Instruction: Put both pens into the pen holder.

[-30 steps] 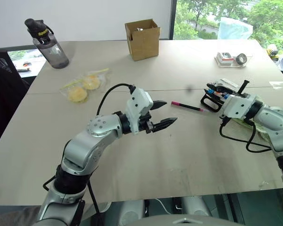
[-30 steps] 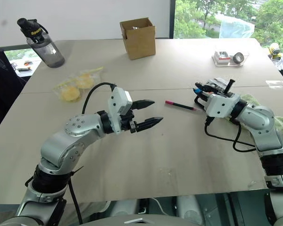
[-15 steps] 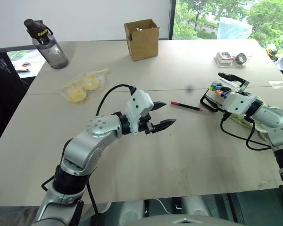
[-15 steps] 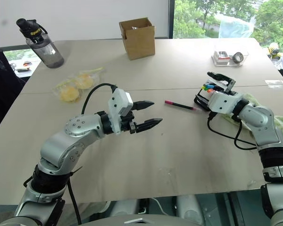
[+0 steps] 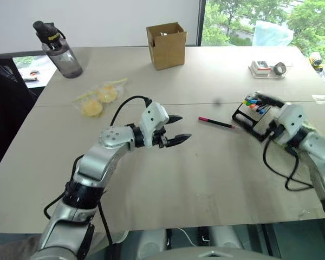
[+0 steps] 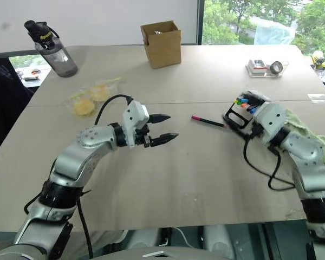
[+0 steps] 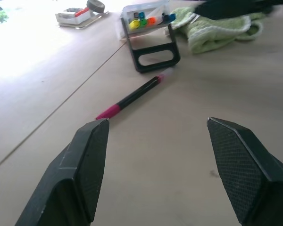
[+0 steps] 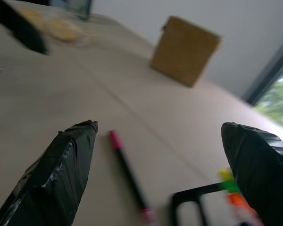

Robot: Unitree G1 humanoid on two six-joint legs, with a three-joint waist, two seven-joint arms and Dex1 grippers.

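Pink-ended pen (image 5: 216, 122) lying flat on the table (image 5: 206, 179), mid-table, between the two arms, touched by neither gripper. Left gripper (image 5: 178, 129) held just above the tabletop, pointing toward the pen, fingers (image 7: 87, 165) spread apart with nothing between them; pink end of the pen near the left fingertips, in the left wrist view. Right gripper (image 8: 162, 174) beside the pen holder (image 5: 251, 114), fingers (image 8: 61, 169) wide apart and empty, pen lying on the table between and beyond them in the right wrist view. Pen holder standing on the right side of the table, black frame with short coloured markers (image 7: 144, 19) sticking up from it; other end of the pen close to the holder's black loop, touching or not cannot be told. Second pen, the light blue one, not made out. Green cloth (image 7: 217, 28) just to the right of the holder. Farther back: cardboard box (image 5: 166, 45), dark water bottle (image 5: 58, 49) at the far left, clear bag of yellow items (image 5: 97, 97), clear tray with tape (image 5: 268, 68) at the far right
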